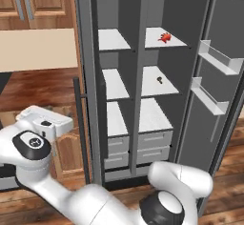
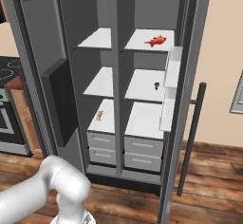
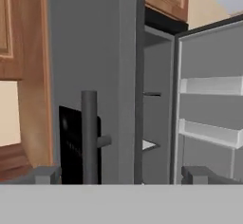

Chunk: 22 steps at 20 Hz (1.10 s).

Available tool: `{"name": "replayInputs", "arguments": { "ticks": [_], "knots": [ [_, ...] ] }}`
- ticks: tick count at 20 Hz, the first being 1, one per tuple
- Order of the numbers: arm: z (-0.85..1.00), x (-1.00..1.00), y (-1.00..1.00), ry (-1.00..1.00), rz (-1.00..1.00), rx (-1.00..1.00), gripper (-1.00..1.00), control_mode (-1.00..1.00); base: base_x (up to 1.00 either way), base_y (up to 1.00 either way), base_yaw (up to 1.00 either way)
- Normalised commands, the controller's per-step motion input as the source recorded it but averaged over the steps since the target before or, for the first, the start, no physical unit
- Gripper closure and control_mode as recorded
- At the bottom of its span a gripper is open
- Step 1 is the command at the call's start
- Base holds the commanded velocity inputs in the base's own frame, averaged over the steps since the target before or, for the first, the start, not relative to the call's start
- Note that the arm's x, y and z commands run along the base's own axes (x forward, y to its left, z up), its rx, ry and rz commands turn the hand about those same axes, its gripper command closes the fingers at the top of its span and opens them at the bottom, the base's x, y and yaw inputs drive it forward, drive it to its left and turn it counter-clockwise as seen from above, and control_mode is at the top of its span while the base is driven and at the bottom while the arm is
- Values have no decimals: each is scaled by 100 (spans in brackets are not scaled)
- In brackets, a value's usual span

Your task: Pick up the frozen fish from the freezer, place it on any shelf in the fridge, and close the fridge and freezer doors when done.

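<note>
I see the frozen fish (image 1: 165, 37) lying on the top shelf (image 2: 142, 43) of the fridge (image 1: 164, 76) — the wider compartment — with both doors (image 2: 45, 76) swung wide. My end effector (image 3: 121, 178) sits released, fingertips spread apart, facing the freezer door's dark handle (image 3: 88, 135) — gripping nothing.

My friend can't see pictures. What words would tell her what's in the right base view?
A tall grey side-by-side fridge stands with both doors open, a tiny red-orange fish lying on its wide white top shelf. A small dark item sits one shelf lower, and the robot's white arm rises at lower left.
</note>
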Motion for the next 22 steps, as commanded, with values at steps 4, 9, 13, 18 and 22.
{"name": "replayInputs", "arguments": {
  "ticks": [4, 9, 13, 18, 22],
  "knots": [
    [-34, 61, 18, 0, -14, 0, -100, -100, 0, 0, 0],
    [-47, 67, 5, 0, -3, 0, -100, -100, 0, 0, 0],
    [-40, 63, 0, -1, 9, 0, -100, -100, 0, 0, 0],
    [-20, 68, 0, 0, 4, 0, -100, -100, 0, 0, 0],
    [-10, 52, 0, 0, 0, 0, -100, -100, 0, 0, 0]
  ]
}}
